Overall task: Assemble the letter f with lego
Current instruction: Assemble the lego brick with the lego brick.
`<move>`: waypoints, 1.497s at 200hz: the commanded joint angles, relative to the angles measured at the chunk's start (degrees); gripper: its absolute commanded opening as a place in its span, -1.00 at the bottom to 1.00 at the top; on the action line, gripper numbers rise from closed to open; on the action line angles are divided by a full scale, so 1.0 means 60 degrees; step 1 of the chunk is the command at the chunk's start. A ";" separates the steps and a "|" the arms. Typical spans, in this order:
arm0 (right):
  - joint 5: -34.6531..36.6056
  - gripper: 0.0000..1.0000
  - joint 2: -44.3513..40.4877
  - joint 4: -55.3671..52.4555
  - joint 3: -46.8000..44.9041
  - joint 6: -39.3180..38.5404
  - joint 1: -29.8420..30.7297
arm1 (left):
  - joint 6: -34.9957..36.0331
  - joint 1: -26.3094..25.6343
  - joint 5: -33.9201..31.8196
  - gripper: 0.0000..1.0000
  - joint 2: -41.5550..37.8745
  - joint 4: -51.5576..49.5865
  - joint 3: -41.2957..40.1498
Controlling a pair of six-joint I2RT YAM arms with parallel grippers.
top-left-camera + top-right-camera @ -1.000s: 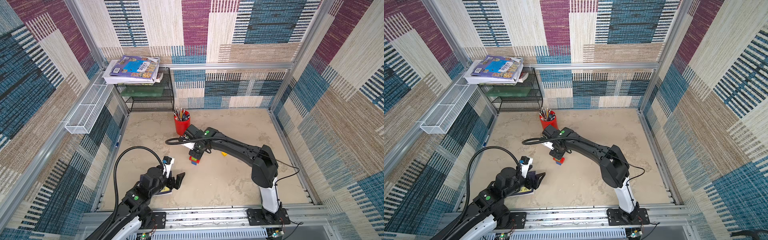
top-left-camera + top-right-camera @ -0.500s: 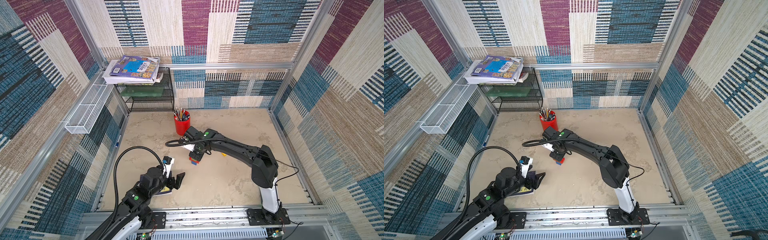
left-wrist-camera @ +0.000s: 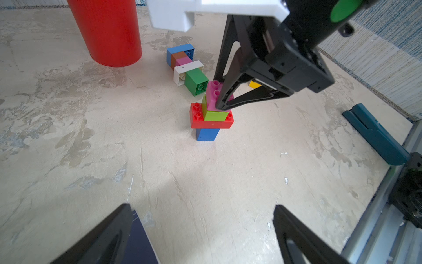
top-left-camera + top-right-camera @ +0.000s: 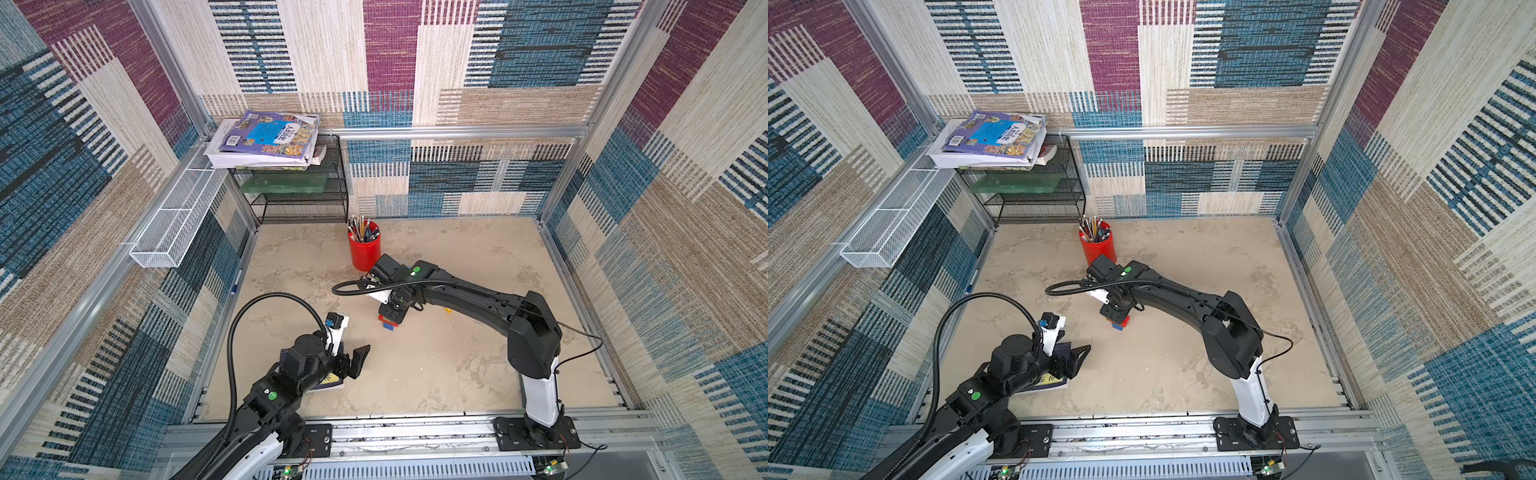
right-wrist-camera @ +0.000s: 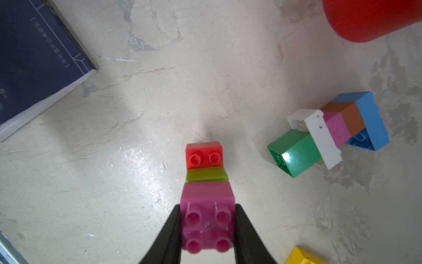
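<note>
The right gripper (image 5: pixel 207 228) pinches a pink brick (image 5: pixel 207 196) from both sides. That pink brick sits on top of a little lego tower (image 4: pixel 388 323) near the middle of the frame in both top views. Under it is a lime brick (image 3: pixel 214 115), then a long red brick (image 3: pixel 211 123), then a blue brick (image 3: pixel 206 134) standing on the table (image 3: pixel 159 171). Just beside the tower a second lump of bricks (image 3: pixel 186 66) lies on its side, close to the red pencil cup (image 4: pixel 364 253). It is blue, brown, pink, white and green, all stuck together. A small yellow brick (image 5: pixel 301 257) lies alone near the tower. The left gripper (image 3: pixel 202 206) is spread wide and holds nothing. It is low in the frame, left of the middle, over a dark blue book (image 5: pixel 38 57), well apart from the tower.
</note>
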 commanded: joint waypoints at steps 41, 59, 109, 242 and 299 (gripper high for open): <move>-0.0415 -0.45 0.0194 -0.0613 -0.0681 0.0058 -0.0019 | 0.0033 0.0010 0.0022 0.98 0.0016 0.0133 0.0028; -0.0576 -0.45 0.0154 -0.0642 -0.0776 0.0058 -0.0064 | 0.0028 0.0008 0.0007 0.98 0.0016 0.0148 0.0019; -0.0977 -0.45 0.0113 -0.0694 -0.0844 0.0021 -0.0207 | 0.0035 0.0001 -0.0004 0.98 0.0016 0.0156 0.0018; -0.1957 -0.44 0.0436 -0.0921 -0.0775 -0.0076 -0.0559 | 0.0010 0.0007 -0.0033 0.98 0.0008 0.0121 0.0019; -0.2585 -0.47 0.0096 -0.0493 -0.1467 0.0028 -0.0744 | 0.0010 0.0000 -0.0030 0.98 0.0013 0.0134 0.0018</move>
